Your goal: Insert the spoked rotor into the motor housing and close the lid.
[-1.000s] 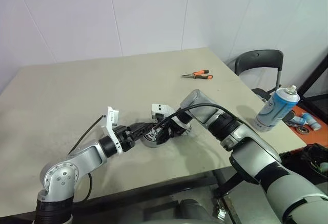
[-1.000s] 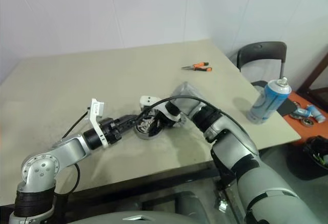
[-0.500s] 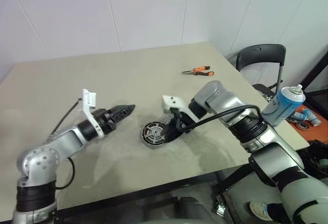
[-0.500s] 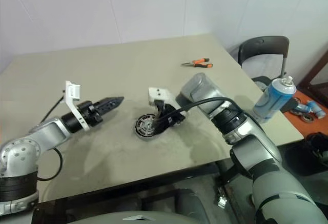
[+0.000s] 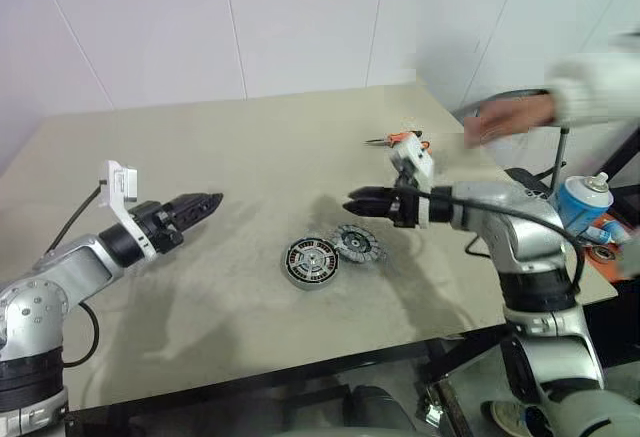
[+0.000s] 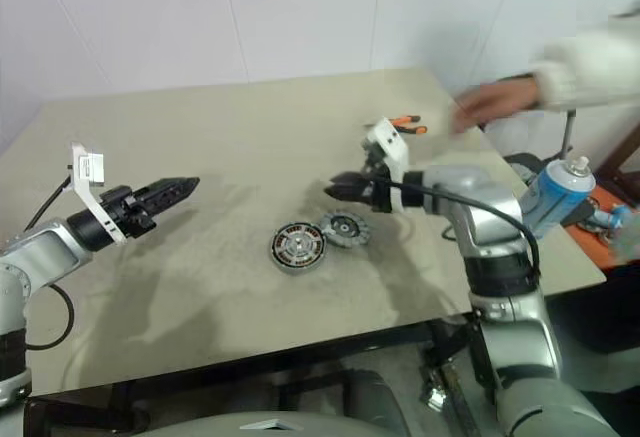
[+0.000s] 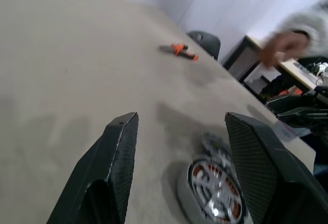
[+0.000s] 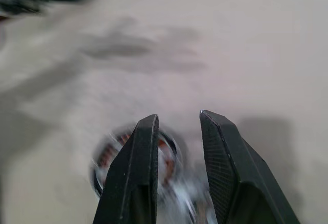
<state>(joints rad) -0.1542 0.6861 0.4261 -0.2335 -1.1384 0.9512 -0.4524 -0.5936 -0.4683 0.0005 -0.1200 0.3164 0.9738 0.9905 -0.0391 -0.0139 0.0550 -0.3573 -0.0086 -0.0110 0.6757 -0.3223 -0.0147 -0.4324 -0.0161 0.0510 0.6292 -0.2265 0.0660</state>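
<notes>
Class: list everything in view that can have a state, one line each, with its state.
Housing: uncovered, flat on table.
Rotor: seems seated in housing.
Lid: off, lying beside housing.
Left pincer: open, empty.
Right pincer: slightly open, empty.
Pliers: shut, lying on table.
Spray can: upright.

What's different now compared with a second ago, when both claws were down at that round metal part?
Both grippers pulled away from the round silver motor housing: the left gripper leftward, open and empty; the right gripper up and rightward, empty. A ribbed grey lid now lies beside the housing. A person's hand appeared. The orange-handled pliers stayed.
</notes>
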